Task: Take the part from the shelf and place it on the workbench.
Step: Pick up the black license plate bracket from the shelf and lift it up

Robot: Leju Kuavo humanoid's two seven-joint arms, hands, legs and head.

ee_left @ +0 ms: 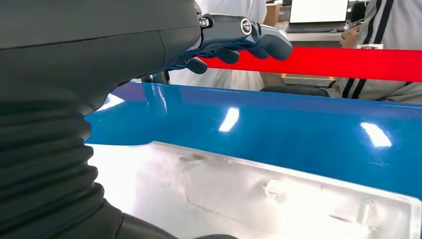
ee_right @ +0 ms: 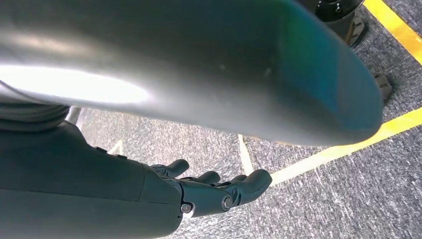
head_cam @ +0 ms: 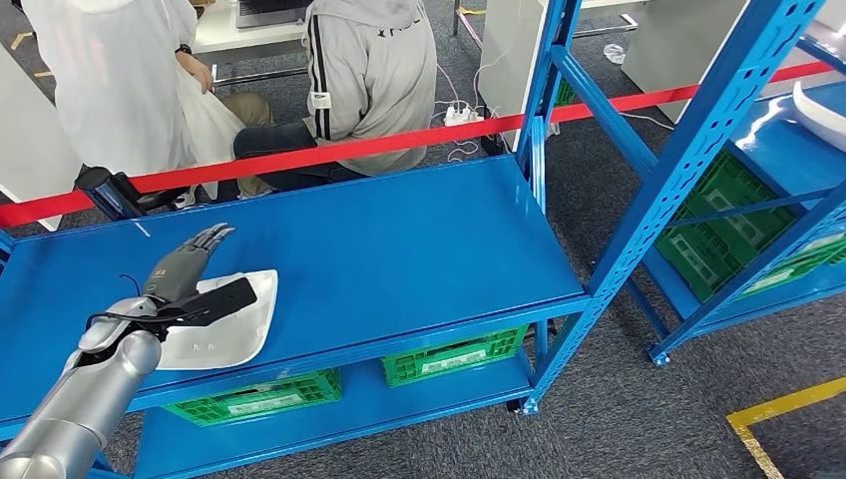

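Left hand [head_cam: 190, 269]: fingers extended and apart over the white part [head_cam: 224, 324], holding nothing. Part: flat on the blue shelf [head_cam: 399, 249], near its front edge. Right hand [ee_right: 209, 189]: loosely open, empty, above grey floor [ee_right: 323, 199].

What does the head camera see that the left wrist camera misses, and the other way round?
Head view alone: the green crates under the blue shelf and a second rack to the right. Left wrist view alone: the screen of a laptop behind the people. Both: the left hand, fingers stretched out over the white part on the shelf, and the red tape.
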